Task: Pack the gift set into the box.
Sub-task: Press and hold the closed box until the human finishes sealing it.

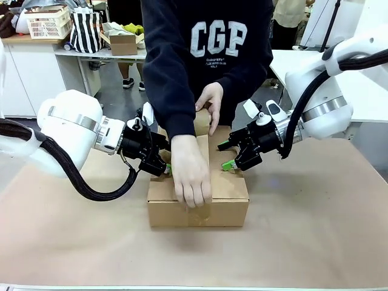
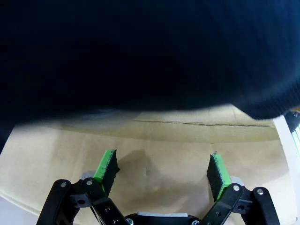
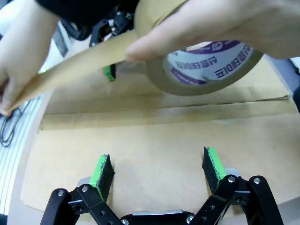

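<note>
The box (image 1: pixel 227 203) stands on the table with its top flaps folded shut; the gift set is hidden. A person's hand (image 1: pixel 191 173) presses on the near part of the lid, while the other hand (image 1: pixel 210 100) holds a roll of brown tape (image 3: pixel 206 65) and stretches a strip (image 3: pixel 70 65) over the lid. My left gripper (image 1: pixel 165 162) is open at the lid's left edge, its pads over the cardboard (image 2: pixel 154 154) beneath a dark sleeve (image 2: pixel 140 51). At the lid's right edge my right gripper (image 1: pixel 225 156) is open, with nothing between its fingers (image 3: pixel 213 166).
Brown paper (image 1: pixel 315 230) covers the table around the box. The person stands close against the far edge. Behind, a side table holds a basket (image 1: pixel 48 21), a striped bag (image 1: pixel 86 30) and a small carton (image 1: pixel 123 42).
</note>
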